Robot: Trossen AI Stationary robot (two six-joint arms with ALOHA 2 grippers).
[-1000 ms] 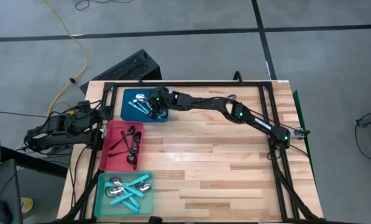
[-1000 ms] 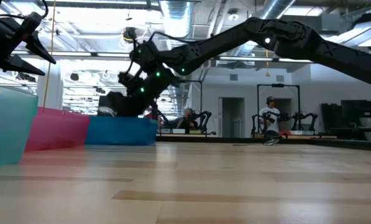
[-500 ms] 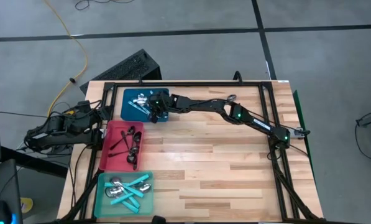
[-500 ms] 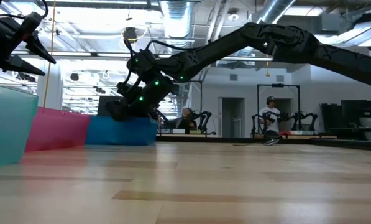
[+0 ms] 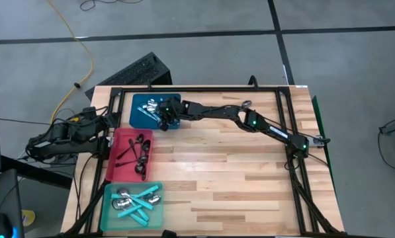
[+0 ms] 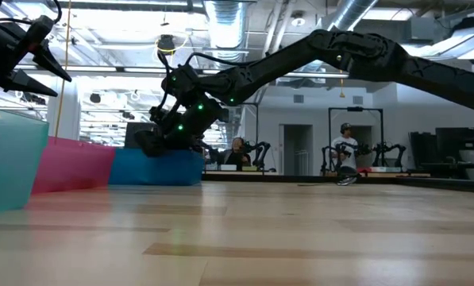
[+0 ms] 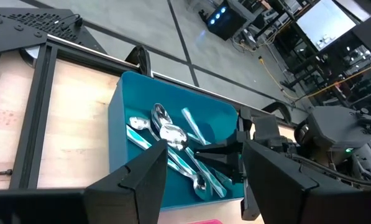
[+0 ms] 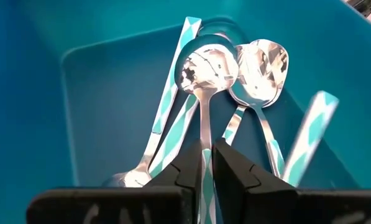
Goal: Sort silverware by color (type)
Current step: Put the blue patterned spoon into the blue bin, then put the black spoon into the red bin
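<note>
From where I sit, my right gripper (image 8: 207,163) is down in the blue tray (image 5: 139,114), its tips nearly together around a silver spoon (image 8: 203,81) handle (letting go or not, I can't tell). Other silver spoons (image 7: 173,146) lie beside it. Left gripper (image 5: 103,125) waits over the worktop (image 5: 237,172) edge, open. Farther out: red tray (image 5: 118,168) with black spoons (image 5: 139,153), teal tray (image 5: 111,211) with turquoise-handled spoons (image 5: 141,201).
</note>
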